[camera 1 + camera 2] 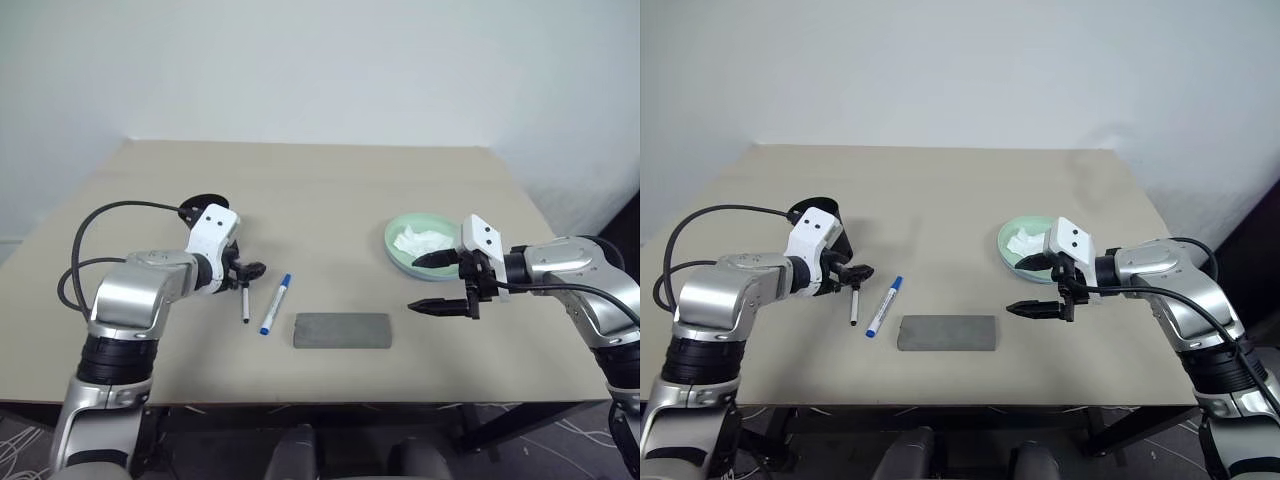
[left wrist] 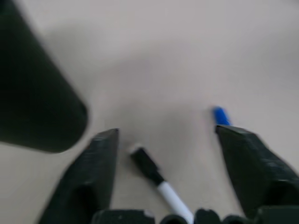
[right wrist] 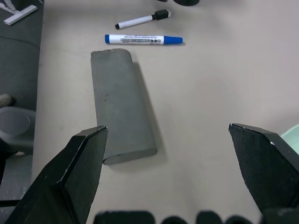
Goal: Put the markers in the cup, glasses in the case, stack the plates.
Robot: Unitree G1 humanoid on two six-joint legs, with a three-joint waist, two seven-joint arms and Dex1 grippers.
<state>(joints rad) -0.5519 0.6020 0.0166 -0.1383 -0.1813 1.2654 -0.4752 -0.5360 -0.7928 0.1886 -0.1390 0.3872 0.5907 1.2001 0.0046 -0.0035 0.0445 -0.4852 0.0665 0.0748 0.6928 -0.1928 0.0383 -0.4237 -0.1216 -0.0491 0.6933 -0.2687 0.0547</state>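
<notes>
Left gripper (image 2: 163, 140) hangs wide open over the black-ended marker (image 1: 245, 303), holding nothing; the blue-capped marker (image 1: 275, 304) lies just right of it. Cup (image 1: 820, 222) behind, case (image 1: 342, 331) (lid shut) nearer. Right gripper (image 1: 428, 282) gapes empty beside the plate (image 1: 400, 250).

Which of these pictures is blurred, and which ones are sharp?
Left wrist view: soft and smeared, the black-ended marker and the cup lack crisp edges. Right wrist view: sharp, the case edges clear. Both eye views: evenly lit, soft shadows.
</notes>
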